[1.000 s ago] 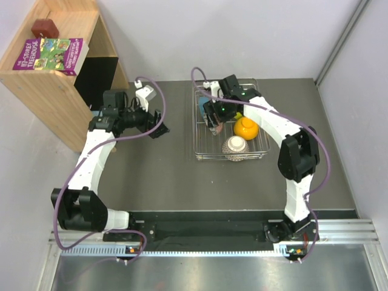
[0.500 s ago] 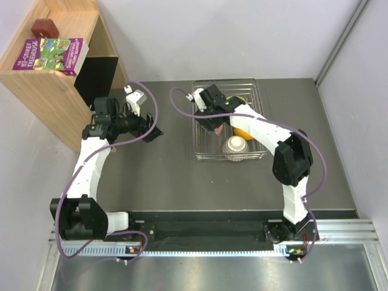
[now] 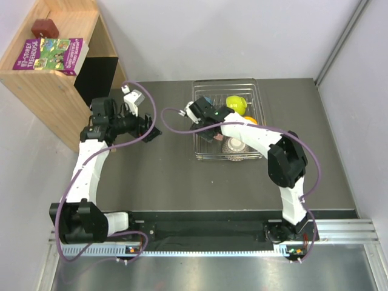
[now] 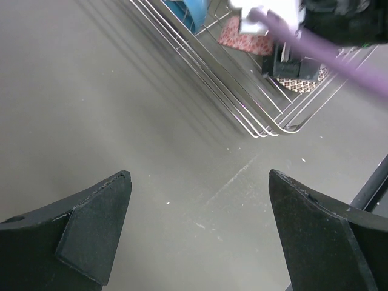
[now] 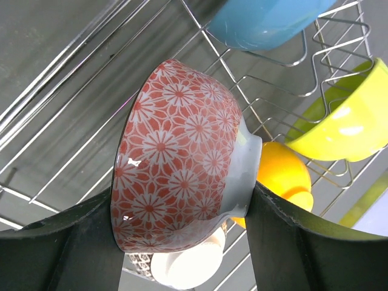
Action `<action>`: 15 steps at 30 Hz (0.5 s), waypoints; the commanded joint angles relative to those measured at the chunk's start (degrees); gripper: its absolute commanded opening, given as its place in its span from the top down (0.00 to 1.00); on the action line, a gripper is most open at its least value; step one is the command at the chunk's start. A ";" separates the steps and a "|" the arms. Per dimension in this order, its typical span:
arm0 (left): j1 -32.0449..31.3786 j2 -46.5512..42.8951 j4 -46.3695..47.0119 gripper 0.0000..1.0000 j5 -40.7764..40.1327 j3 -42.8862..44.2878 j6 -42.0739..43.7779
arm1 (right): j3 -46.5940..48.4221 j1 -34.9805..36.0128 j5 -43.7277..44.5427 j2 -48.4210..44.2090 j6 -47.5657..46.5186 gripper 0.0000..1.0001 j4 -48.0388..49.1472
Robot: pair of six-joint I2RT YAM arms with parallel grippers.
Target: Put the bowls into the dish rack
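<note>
Pinkish-red bowl (image 5: 182, 157) fast in right gripper (image 5: 185, 200) over dish rack (image 3: 230, 159); left gripper (image 4: 200, 176) wide open

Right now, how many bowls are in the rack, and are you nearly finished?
Nearly. Done: the blue bowl, yellow-green bowl, orange bowl and white brown-lattice bowl sit in the silver wire dish rack. In hand: the right gripper clamps the pinkish-red patterned bowl over the rack wires. Left: set that last one down.
</note>
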 commanded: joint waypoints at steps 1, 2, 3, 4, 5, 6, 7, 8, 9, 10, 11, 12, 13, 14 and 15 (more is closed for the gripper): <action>0.48 -2.38 2.62 0.01 2.09 -0.78 0.32 | 0.74 1.91 6.29 1.08 -3.56 1.00 2.31; 0.57 -2.47 2.62 0.01 2.09 -0.78 0.32 | 0.82 2.18 7.25 1.52 -4.00 1.00 2.40; 0.57 -2.55 2.53 0.01 2.09 -0.96 0.32 | 0.74 2.35 7.78 1.69 -4.87 1.00 2.49; 0.66 -2.73 2.61 0.01 2.09 -1.13 0.24 | 0.74 2.53 8.31 1.96 -5.23 1.00 2.49; 0.66 -2.90 2.70 0.01 2.09 -1.13 0.24 | 0.74 2.79 9.45 2.48 -5.58 1.00 2.83; 0.75 -3.08 2.88 0.01 2.00 -1.22 0.32 | 0.65 2.88 9.98 2.75 -6.28 1.00 2.84; 0.75 -3.17 2.97 0.01 2.09 -1.66 0.24 | 0.56 2.97 10.42 3.18 -6.55 1.00 3.01; 0.83 -3.34 3.14 0.01 2.09 -1.75 0.32 | 0.47 3.15 11.47 3.45 -6.81 1.00 3.27; 0.83 -3.43 3.14 0.01 2.09 -1.92 0.24 | 0.21 3.23 12.00 3.54 -7.25 1.00 3.63; 0.83 -3.52 3.14 0.01 2.09 -2.10 0.24 | 0.12 3.32 12.44 3.89 -7.60 1.00 3.80; 0.92 -3.52 3.23 0.01 2.09 -2.28 0.32 | 0.03 3.58 13.41 4.07 -8.21 1.00 3.98; 0.92 -3.61 3.23 0.01 2.09 -2.28 0.32 | -0.23 3.67 13.76 4.16 -8.48 1.00 4.50; 1.01 -3.61 3.40 0.01 2.18 -2.45 0.32 | -0.40 3.85 14.20 4.42 -8.75 1.00 4.86; 1.10 -3.61 3.41 0.01 2.18 -2.54 0.32 | -0.49 4.11 14.90 4.51 -9.36 1.00 5.12; 1.10 -3.52 3.41 0.01 2.27 -2.54 0.41 | -0.58 4.29 15.17 4.59 -9.62 1.00 5.38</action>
